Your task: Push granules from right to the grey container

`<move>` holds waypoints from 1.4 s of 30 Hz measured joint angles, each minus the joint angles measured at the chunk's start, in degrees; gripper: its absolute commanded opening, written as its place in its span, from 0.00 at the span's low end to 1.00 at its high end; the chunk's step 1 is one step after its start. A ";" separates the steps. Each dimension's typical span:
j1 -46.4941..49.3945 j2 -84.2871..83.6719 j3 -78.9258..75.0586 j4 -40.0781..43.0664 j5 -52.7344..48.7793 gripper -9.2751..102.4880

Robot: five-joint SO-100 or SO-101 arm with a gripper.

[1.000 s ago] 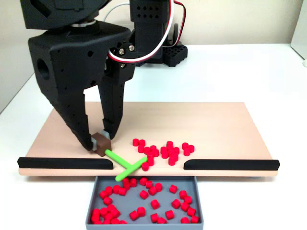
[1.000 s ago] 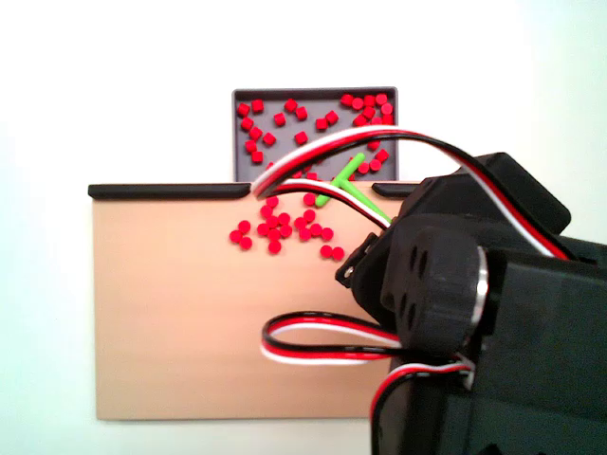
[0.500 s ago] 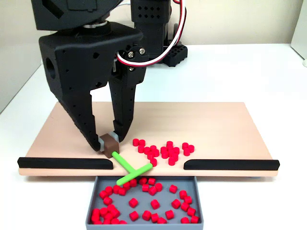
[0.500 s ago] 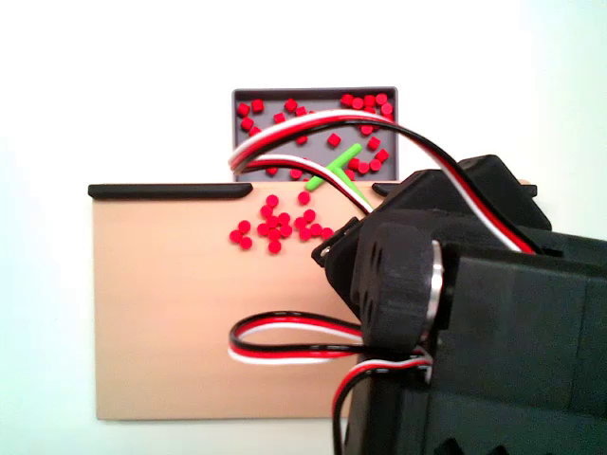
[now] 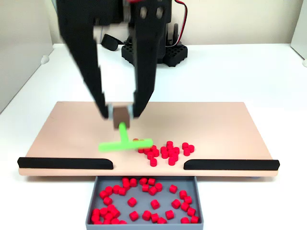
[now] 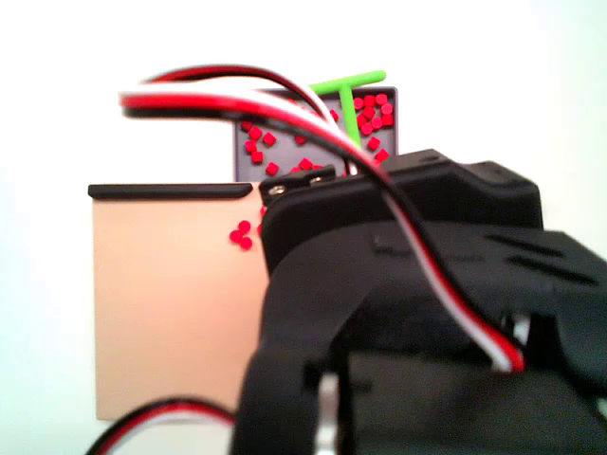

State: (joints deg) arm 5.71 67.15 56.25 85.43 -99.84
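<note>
My black gripper (image 5: 120,114) hangs above the front edge of the tan board (image 5: 216,124), shut on a brown block that carries the green T-shaped stick (image 5: 123,142). The stick dangles above the grey container, left of a cluster of red granules (image 5: 165,149) lying near the board's front edge. Below the gap in the front edge sits the grey container (image 5: 92,199), holding many more granules (image 5: 144,199). In the other fixed view the arm hides most of the board (image 6: 161,313). There the stick (image 6: 349,90) shows over the container (image 6: 237,142), and a few granules (image 6: 242,234) lie on the board.
Two black strips (image 5: 64,163) (image 5: 230,164) line the board's front edge either side of the gap. One black strip (image 6: 171,191) shows in the other fixed view. The arm's base (image 5: 153,50) stands behind the board, on a white table.
The gripper has risen and moved forward toward the container, lifting the green stick off the tray's edge. The granule cluster on the board has stayed put.
</note>
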 measured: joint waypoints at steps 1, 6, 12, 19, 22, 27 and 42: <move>-0.26 2.46 2.46 0.00 2.02 0.08; -0.26 17.93 21.62 -0.18 7.38 0.08; -0.26 33.40 40.78 -0.26 10.90 0.08; -0.88 42.01 50.10 -0.44 12.04 0.08; -1.23 44.03 52.47 -0.44 12.74 0.08; -2.72 44.82 52.91 -0.18 13.01 0.08; -2.29 41.22 52.91 -0.44 12.92 0.09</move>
State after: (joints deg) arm 3.43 108.37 109.16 84.99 -86.92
